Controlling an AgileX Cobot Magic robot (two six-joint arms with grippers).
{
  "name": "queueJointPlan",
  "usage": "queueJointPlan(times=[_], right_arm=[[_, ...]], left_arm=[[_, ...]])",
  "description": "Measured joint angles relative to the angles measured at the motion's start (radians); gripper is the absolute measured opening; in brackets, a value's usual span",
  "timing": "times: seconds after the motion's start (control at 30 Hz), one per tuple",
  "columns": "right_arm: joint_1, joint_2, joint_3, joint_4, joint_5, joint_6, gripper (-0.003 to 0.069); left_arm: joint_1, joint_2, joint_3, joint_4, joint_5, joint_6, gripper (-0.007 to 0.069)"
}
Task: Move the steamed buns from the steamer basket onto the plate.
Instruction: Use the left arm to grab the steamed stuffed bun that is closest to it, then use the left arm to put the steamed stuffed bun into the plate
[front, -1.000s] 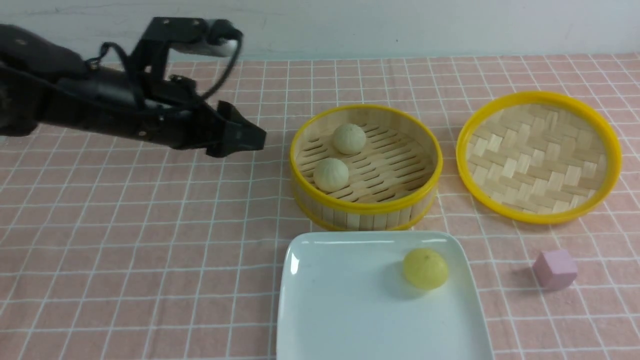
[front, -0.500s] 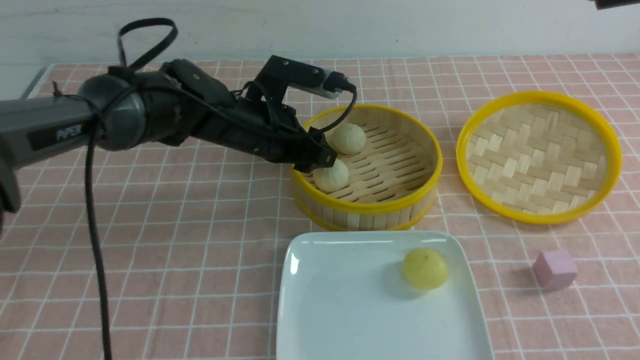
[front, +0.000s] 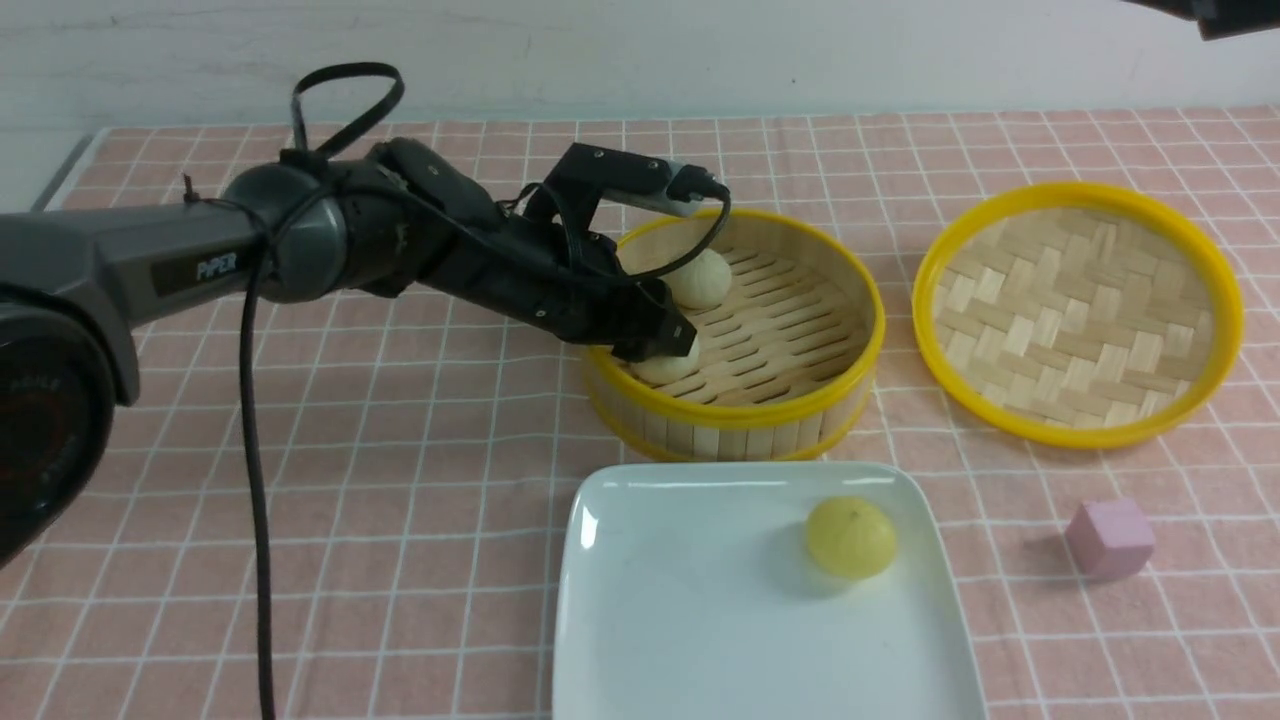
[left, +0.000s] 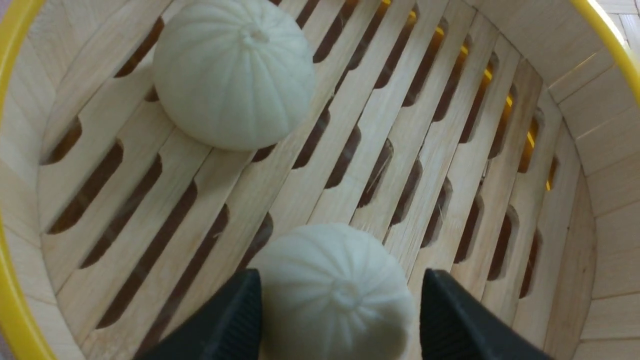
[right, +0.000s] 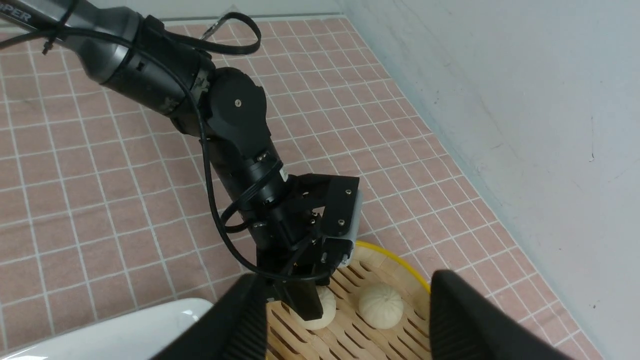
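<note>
The steamer basket (front: 740, 415) holds two pale steamed buns. My left gripper (front: 665, 345) reaches inside it, open, with its black fingers on either side of the near bun (left: 332, 295); a thin gap shows on one side. The far bun (left: 234, 74) sits free on the slatted floor. A yellow bun (front: 851, 538) rests on the white plate (front: 680, 620) in front of the basket. My right gripper (right: 345, 280) hangs open and empty high above the scene, looking down at the left arm and the basket.
A shallow yellow-rimmed woven tray (front: 1078, 312) lies right of the basket. A small pink cube (front: 1110, 538) sits right of the plate. Pink checked cloth covers the table, and a pale wall runs along the back.
My left arm swung right from the table's left side, over the basket rim, and lowered its open fingers around the near bun. The buns have not moved.
</note>
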Motion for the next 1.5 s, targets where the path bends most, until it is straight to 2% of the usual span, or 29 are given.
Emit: queueJointPlan(times=[0.07,0.2,0.27,0.57,0.73,0.8,0.97,1.17,1.2,1.37,1.5], right_arm=[[0.0,0.0,0.0,0.0,0.0,0.0,0.044],[0.0,0.0,0.0,0.0,0.0,0.0,0.044],[0.0,0.0,0.0,0.0,0.0,0.0,0.044],[0.0,0.0,0.0,-0.001,0.0,0.0,0.044],[0.0,0.0,0.0,0.0,0.0,0.001,0.044],[0.0,0.0,0.0,0.001,0.0,0.001,0.044],[0.0,0.0,0.0,0.005,0.0,0.001,0.044],[0.0,0.0,0.0,0.009,0.0,0.001,0.044],[0.0,0.0,0.0,0.015,0.0,0.001,0.044],[0.0,0.0,0.0,0.023,0.0,0.001,0.044],[0.0,0.0,0.0,0.027,0.0,0.001,0.044]], left_arm=[[0.0,0.004,-0.001,-0.002,0.0,0.0,0.0409],[0.0,0.006,-0.002,-0.003,0.014,0.0,0.0132],[0.0,-0.009,-0.01,0.005,0.029,0.0,0.0044],[0.007,-0.214,-0.017,0.071,0.117,-0.015,0.003],[0.029,-0.375,-0.019,0.238,0.27,-0.092,0.003],[0.037,-0.433,-0.019,0.313,0.374,-0.124,0.003],[0.028,-0.461,-0.014,0.358,0.54,-0.108,0.003],[-0.041,-0.397,0.057,0.293,0.556,-0.041,0.003],[-0.08,-0.344,0.077,0.274,0.539,-0.019,0.0031],[-0.149,-0.218,0.082,0.259,0.467,-0.003,0.0031],[-0.159,-0.161,0.084,0.255,0.426,-0.002,0.0031]])
